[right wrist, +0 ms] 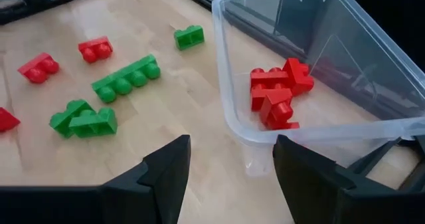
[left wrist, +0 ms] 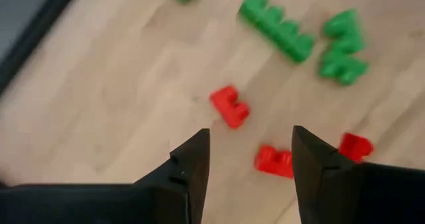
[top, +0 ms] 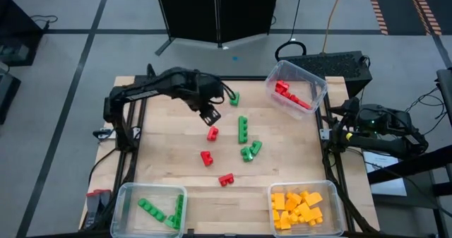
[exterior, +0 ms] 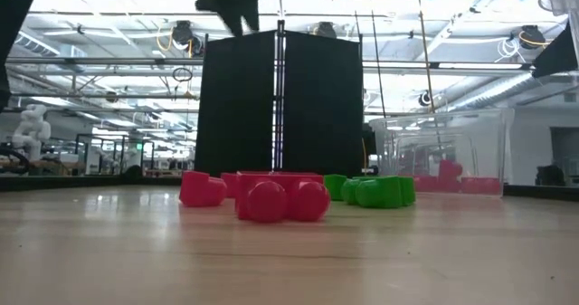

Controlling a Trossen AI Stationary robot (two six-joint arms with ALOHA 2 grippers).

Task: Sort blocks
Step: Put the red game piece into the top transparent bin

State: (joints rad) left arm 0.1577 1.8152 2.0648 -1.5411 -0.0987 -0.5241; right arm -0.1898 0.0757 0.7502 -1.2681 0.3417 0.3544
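Three red blocks (top: pixel 212 133) (top: pixel 206 157) (top: pixel 226 179) and several green blocks (top: pixel 243 128) (top: pixel 251 151) (top: pixel 234 97) lie loose on the wooden table (top: pixel 162 153). My left gripper (top: pixel 210 115) hovers above the table, just far-left of the farthest red block (left wrist: pixel 230 106), pointing steeply down. It is open with nothing between its fingers (left wrist: pixel 249 134). My right gripper (right wrist: pixel 229 144) waits open by the table's right edge, facing the bin that holds red blocks (right wrist: pixel 275 91).
A clear bin with red blocks (top: pixel 296 90) sits tilted at the far right corner. A bin with green blocks (top: pixel 150 208) stands at the near left and one with yellow-orange blocks (top: pixel 304 208) at the near right. Bare wood lies between the left arm and the near-left bin.
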